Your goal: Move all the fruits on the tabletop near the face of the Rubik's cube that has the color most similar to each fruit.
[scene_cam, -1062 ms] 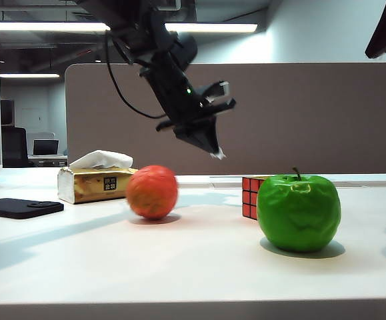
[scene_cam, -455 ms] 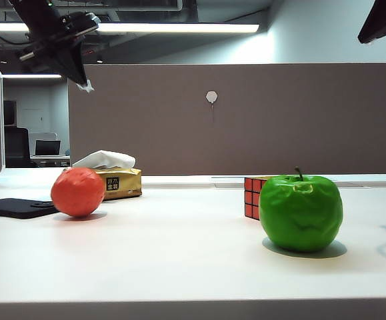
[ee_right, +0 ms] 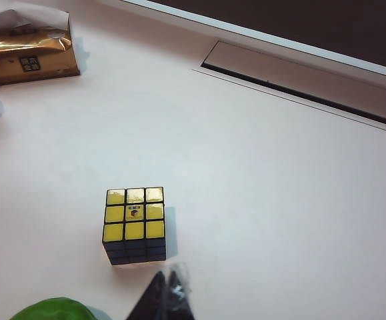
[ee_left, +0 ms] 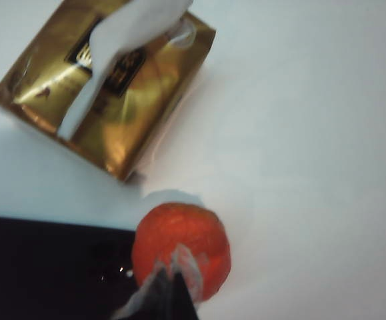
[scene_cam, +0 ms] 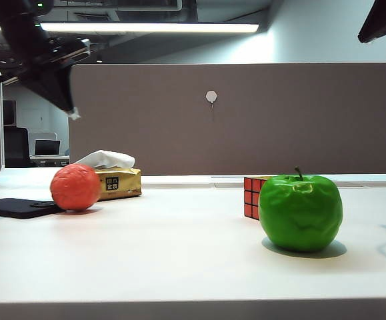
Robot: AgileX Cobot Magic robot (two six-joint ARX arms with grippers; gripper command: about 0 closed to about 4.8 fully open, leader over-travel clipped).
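- left gripper point(scene_cam: 69, 110) hangs high at far left above the red-orange fruit point(scene_cam: 76, 187), jaws pinched together, holding nothing.
- that fruit sits against a black pad point(scene_cam: 16, 207), just in front of a gold tissue box point(scene_cam: 118, 183).
- rubik's cube point(scene_cam: 253, 197), red face showing, yellow on top, stands just behind-left of the green apple point(scene_cam: 301, 212) on the white tabletop point(scene_cam: 179, 253).
- right gripper point(ee_right: 169, 293) hangs high at far right, fingertips nearly together, empty.
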